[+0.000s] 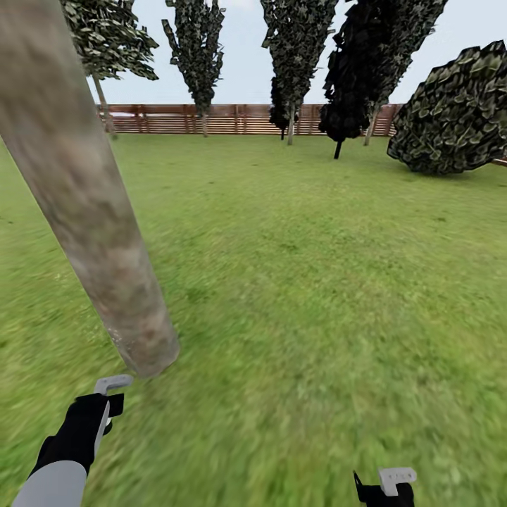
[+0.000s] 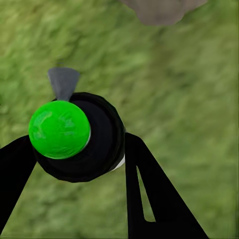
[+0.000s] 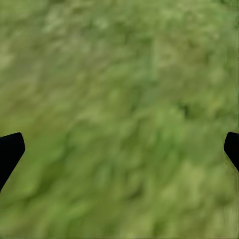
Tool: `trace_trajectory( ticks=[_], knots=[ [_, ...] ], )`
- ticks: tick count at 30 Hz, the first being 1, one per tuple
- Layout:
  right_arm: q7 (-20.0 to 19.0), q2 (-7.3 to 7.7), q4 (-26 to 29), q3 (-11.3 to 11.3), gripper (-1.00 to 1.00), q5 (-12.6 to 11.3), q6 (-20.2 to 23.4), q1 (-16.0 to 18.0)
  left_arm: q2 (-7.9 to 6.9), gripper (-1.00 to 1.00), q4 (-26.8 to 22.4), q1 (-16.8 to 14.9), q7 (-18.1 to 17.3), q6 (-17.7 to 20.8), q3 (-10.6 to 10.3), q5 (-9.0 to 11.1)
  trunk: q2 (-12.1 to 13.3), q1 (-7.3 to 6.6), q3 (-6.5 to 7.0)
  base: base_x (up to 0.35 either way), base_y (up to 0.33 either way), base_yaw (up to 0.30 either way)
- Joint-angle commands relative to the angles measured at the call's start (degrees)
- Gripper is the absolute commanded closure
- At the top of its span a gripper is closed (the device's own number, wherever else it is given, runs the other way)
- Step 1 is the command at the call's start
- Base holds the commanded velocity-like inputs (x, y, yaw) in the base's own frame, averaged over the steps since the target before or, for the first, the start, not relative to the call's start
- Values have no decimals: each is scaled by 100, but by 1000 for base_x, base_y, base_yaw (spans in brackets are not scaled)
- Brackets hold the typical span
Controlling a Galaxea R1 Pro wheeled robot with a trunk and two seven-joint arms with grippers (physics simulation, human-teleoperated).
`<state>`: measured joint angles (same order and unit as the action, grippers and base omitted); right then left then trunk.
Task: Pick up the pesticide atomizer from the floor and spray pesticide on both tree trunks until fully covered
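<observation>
Nearest the left wrist camera, the pesticide atomizer (image 2: 82,137) sits clamped between the 2 black fingers (image 2: 149,191) of the left gripper (image 2: 74,159): a round black body with a bright green cap facing the lens and a grey nozzle pointing toward the grass. In the head view the left gripper (image 1: 105,405) hangs low just beside the base of a thick, mottled grey-brown tree trunk (image 1: 91,211), the gripper's own pale bracket close to it, which looks like a hold chosen for close spraying. A few white pesticide specks are visible on the bark (spraying seems already begun here).

The right gripper (image 3: 119,149) has its fingertips wide apart over bare lawn (image 3: 124,99), holding nothing.

Beyond, a brown slatted fence (image 1: 232,120), tall dark trees and a round bush (image 1: 454,113) edge the garden. No label or writing is readable anywhere.
</observation>
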<state>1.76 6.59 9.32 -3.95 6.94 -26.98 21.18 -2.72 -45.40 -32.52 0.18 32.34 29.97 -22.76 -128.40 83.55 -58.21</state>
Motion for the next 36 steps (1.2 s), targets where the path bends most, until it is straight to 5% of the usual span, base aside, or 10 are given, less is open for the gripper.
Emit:
trace_trajectory(
  ticks=[1,18,25,31,36],
  knots=[
    [0,0,0,0,-100,0,0,0,0,100,2,0,1,0,0,-2,0,0,0,221,-209,277],
    [0,0,6,0,-100,0,-8,0,0,100,-5,0,-66,17,17,16,0,0,0,178,-170,277],
    [0,0,9,-8,-100,0,-9,0,303,100,-45,-94,-105,62,-125,17,0,0,0,2,-2,277],
    [0,0,9,-9,-100,0,-9,0,605,100,-87,-582,-106,316,-1006,17,0,0,0,0,0,227],
    [0,6,9,-17,-100,0,-9,0,680,100,-92,-968,-110,524,-1082,33,0,0,0,0,0,12]
  ],
)
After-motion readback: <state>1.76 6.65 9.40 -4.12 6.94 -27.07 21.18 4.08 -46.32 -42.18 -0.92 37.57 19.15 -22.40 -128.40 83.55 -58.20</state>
